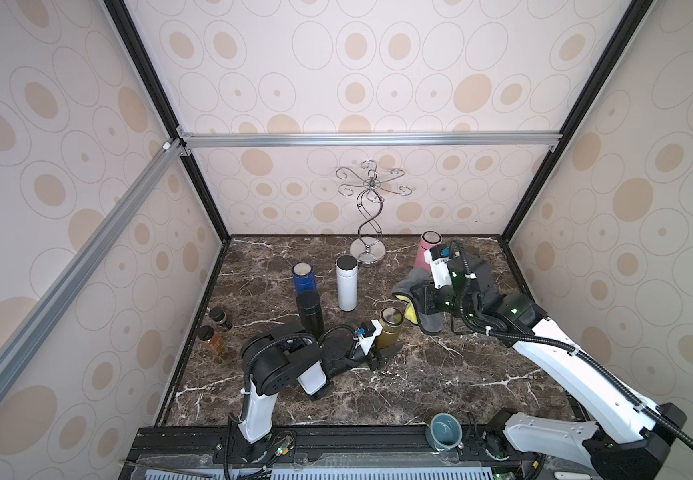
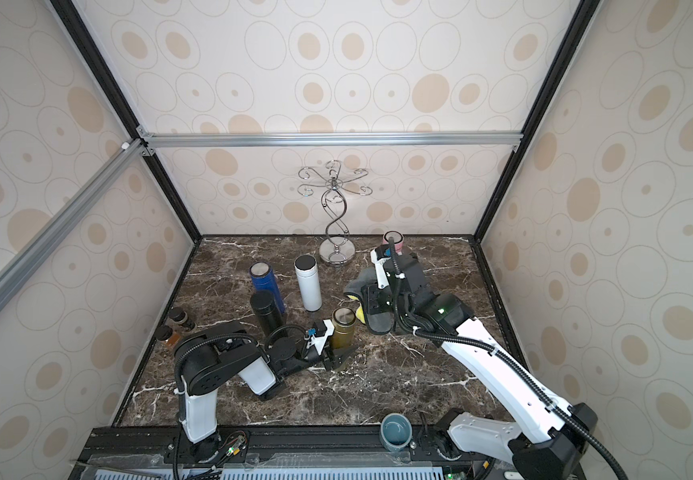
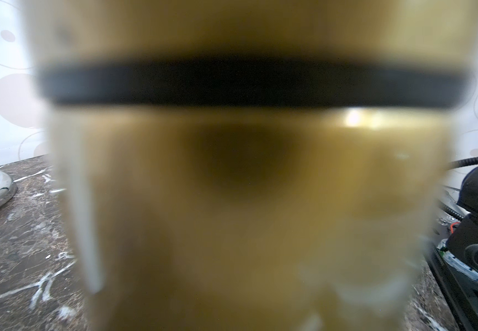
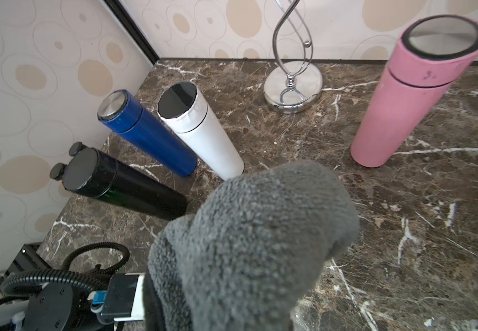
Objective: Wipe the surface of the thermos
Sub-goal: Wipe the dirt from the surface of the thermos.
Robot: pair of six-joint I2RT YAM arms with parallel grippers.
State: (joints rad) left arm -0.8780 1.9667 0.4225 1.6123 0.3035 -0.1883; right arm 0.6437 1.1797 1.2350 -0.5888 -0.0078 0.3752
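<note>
The gold thermos (image 1: 390, 328) stands upright near the middle of the desk (image 1: 440, 374). The left jaws are pressed against its lower body from the near side, hiding its base in both top views. Nearer than the gold thermos the marble lies bare up to the front rail, where a teal cup (image 1: 444, 430) sits at the edge; this is the widest open room. Just beyond and right of the gold thermos the right jaws pinch a grey cloth (image 1: 413, 282), which wraps them out of sight in the right wrist view. Whether its yellow patch touches the cap cannot be told. Close to the left of the gold thermos stands the black thermos (image 1: 310, 311), with the blue thermos (image 1: 304, 278) and white thermos (image 1: 346, 286) beyond. Far beyond, the pink thermos (image 1: 427, 249) is partly hidden by the right arm. In the left wrist view the gold thermos is only a blur filling the picture.
</note>
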